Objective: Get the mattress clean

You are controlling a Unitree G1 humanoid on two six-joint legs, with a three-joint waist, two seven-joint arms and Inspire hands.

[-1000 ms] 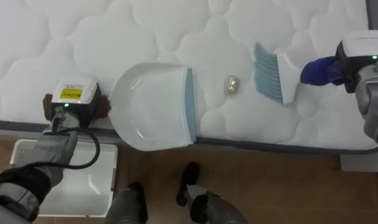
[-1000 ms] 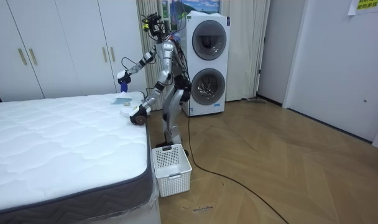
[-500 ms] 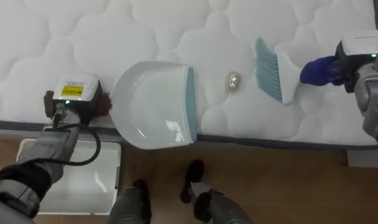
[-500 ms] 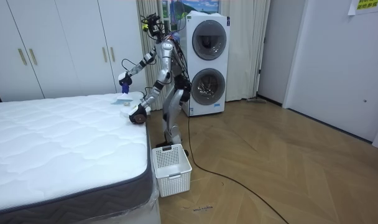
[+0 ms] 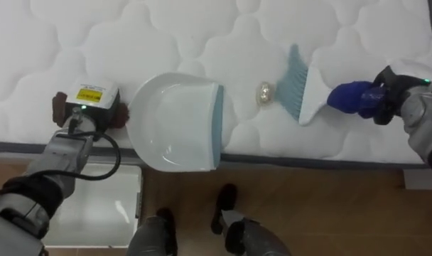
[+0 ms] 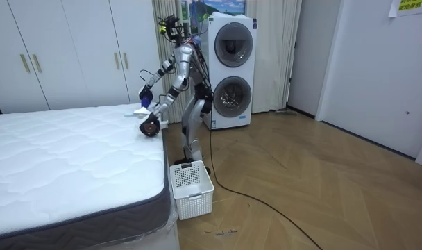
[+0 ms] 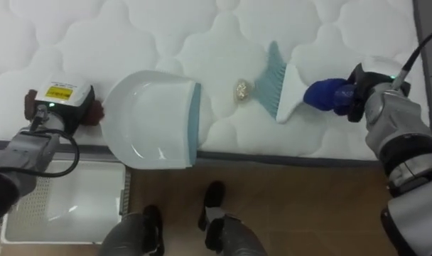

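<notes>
The right robot hand grips the brush, bristles just right of the crumpled ball, with the dustpan mouth beyond, leftward.

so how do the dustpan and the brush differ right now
The dustpan is broad and white with a pale blue lip; the brush is narrow, with blue bristles, white head and dark blue handle. The dustpan lies flat on the mattress; the brush is held by the right hand. The brush's bristles are beside the crumpled scrap; the dustpan's lip is apart from it. Both face the scrap.
</notes>
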